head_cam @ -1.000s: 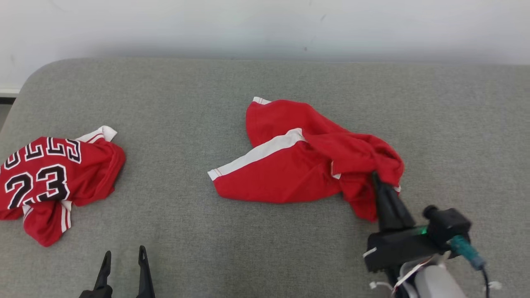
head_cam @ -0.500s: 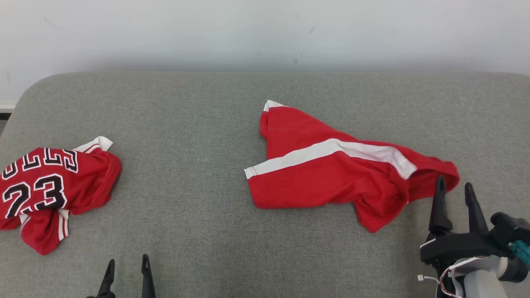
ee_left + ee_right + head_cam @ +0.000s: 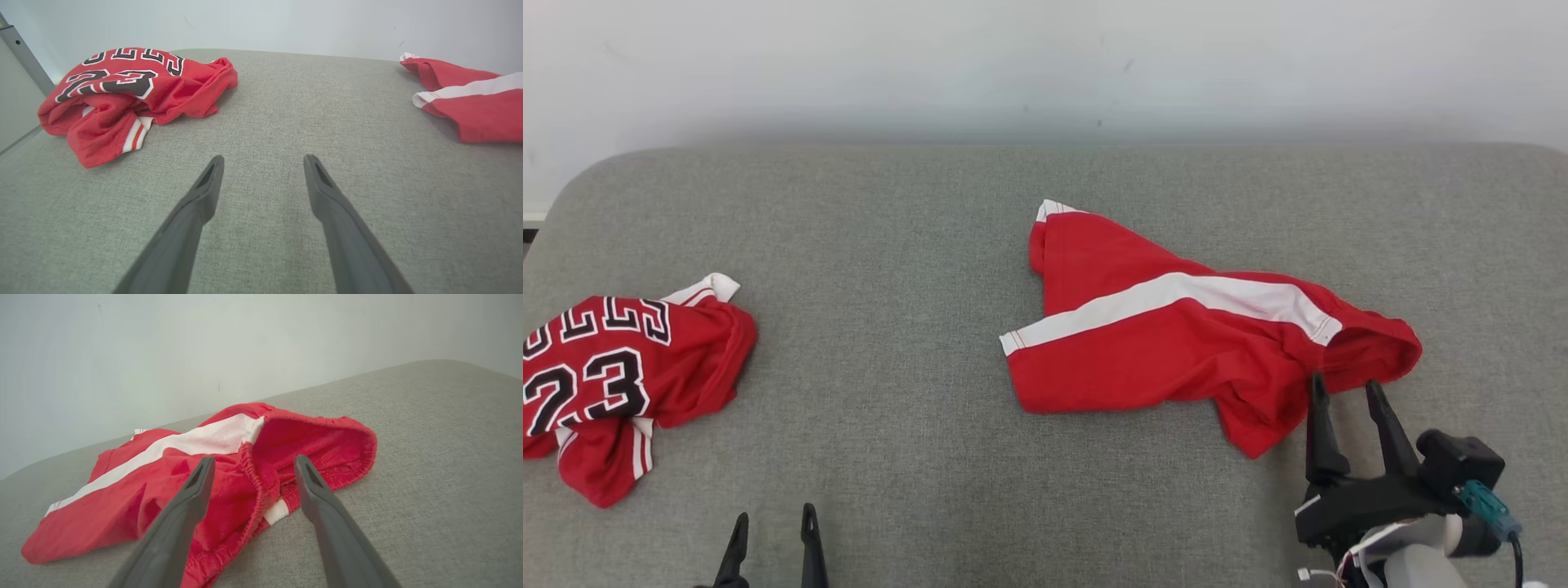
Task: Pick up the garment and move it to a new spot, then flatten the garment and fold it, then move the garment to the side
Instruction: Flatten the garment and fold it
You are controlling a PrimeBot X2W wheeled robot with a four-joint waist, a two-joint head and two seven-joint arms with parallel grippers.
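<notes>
The garment [image 3: 621,367], a red jersey with black "23" lettering and striped trim, lies crumpled at the far left of the grey cushion; the left wrist view shows the garment [image 3: 135,90] ahead and to the left. My left gripper [image 3: 772,516] stands open and empty near the front edge, well apart from it, and its open fingers frame bare cushion at the left gripper [image 3: 263,161]. My right gripper [image 3: 1344,384] is open, its tips at the near edge of other red shorts [image 3: 1176,343]. In the right wrist view the right gripper [image 3: 253,460] straddles their waistband, gripping nothing.
The red shorts [image 3: 229,477] with a white side stripe lie spread at centre right, and the left wrist view has the shorts [image 3: 470,102] at its right edge. The grey cushion [image 3: 890,245] ends at a pale wall [image 3: 1045,65] behind. Bare fabric lies between the two clothes.
My right gripper opened and let go of the shorts after pulling them out to the right, then drew back a little. The shorts now lie stretched out. The head camera shifted slightly.
</notes>
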